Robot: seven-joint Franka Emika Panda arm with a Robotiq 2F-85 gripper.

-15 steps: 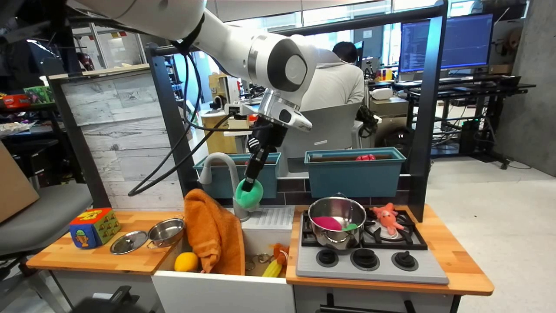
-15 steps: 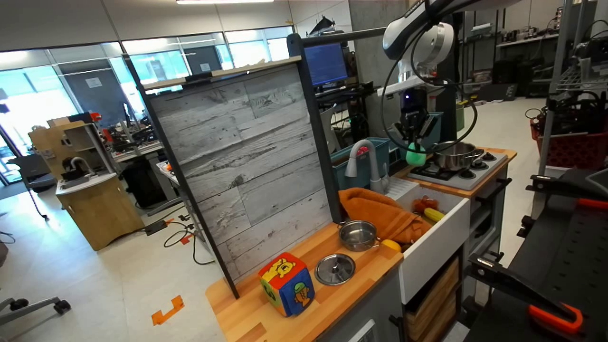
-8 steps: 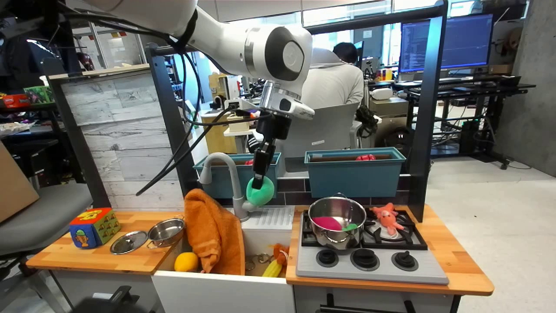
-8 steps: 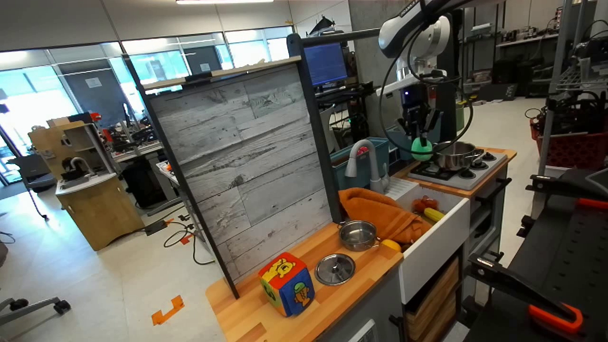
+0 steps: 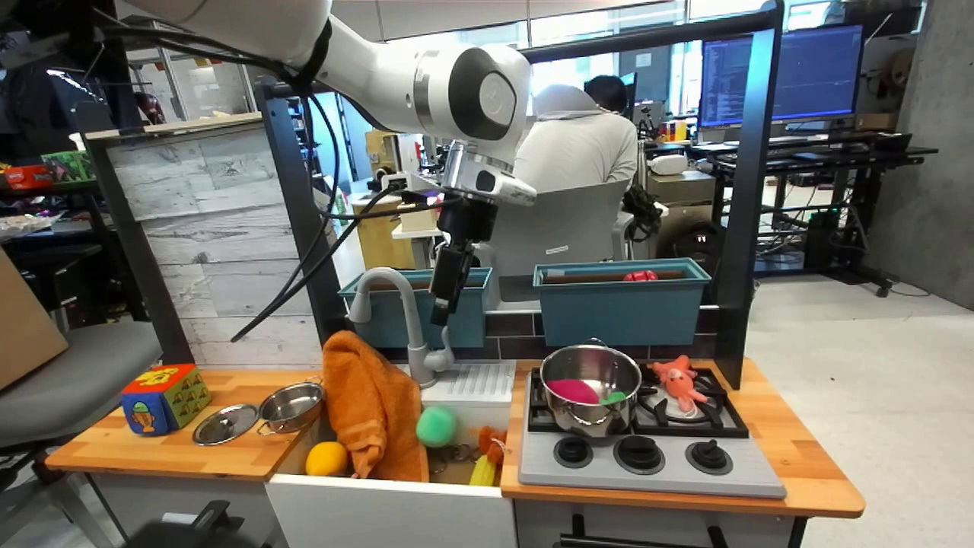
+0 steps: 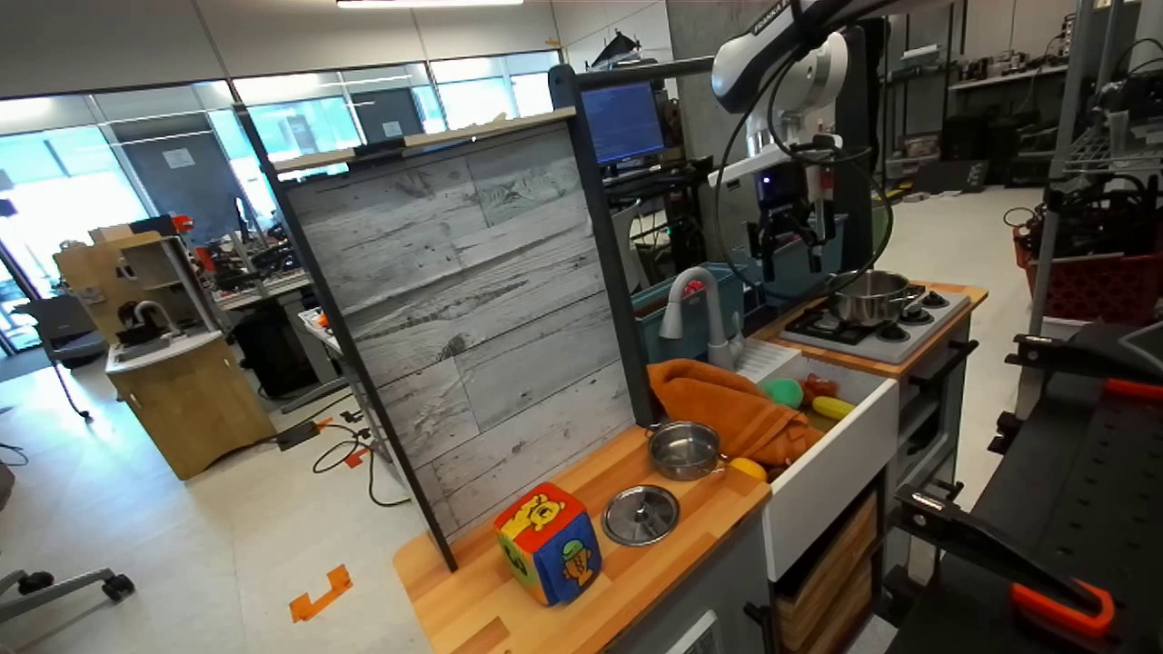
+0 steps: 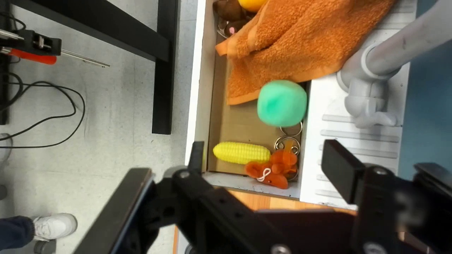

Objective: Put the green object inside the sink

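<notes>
The green object (image 7: 282, 103), round and soft-looking, is within the sink (image 7: 202, 106) beside the orange towel. Both exterior views also show this green object (image 5: 437, 426) (image 6: 783, 392) below the rim level at the back; whether it rests on the bottom or is still dropping I cannot tell. High above the sink, near the faucet, my gripper (image 5: 441, 312) points down. Its fingers (image 7: 342, 171) stand wide apart in the wrist view, nothing between them, so the gripper (image 7: 265, 155) is open and separate from the green object.
An orange towel (image 5: 377, 411) hangs into the sink, which also holds yellow corn (image 7: 242, 152), an orange toy (image 7: 273, 173) and a yellow ball (image 5: 326, 459). The grey faucet (image 5: 411, 320) rises behind. A steel pot (image 5: 590, 411) sits on the stove; teal planters (image 5: 620, 312) line the back.
The green object was held between the fingers before; it has been let go and has dropped into the sink. My gripper has opened, after shifting slightly toward the stove and back.
</notes>
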